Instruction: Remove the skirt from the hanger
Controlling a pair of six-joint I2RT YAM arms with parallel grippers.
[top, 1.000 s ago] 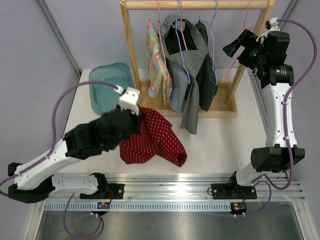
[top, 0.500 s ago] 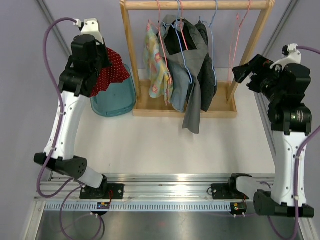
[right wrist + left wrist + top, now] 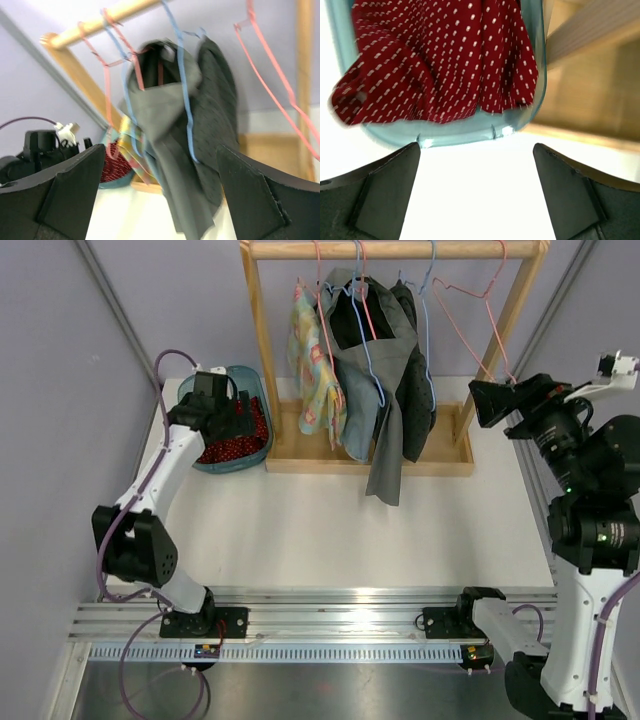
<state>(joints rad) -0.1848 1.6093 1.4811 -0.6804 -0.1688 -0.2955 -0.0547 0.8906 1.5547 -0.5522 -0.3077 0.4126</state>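
Our left fingers, spread, face the skirt in the bin at the table's far-left corner; our right fingers are spread too, well apart.

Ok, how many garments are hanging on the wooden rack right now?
4: a floral garment at the left end, a blue-grey garment next to it, a grey garment in the middle, a dark garment right of it. They overlap, so another may be hidden.

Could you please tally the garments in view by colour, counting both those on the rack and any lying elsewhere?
Red dotted skirt, lying in the teal bin: 1
Floral yellow-green garment, hanging: 1
Blue-grey garment, hanging: 1
Grey garment, hanging: 1
Dark charcoal garment, hanging: 1
Total: 5
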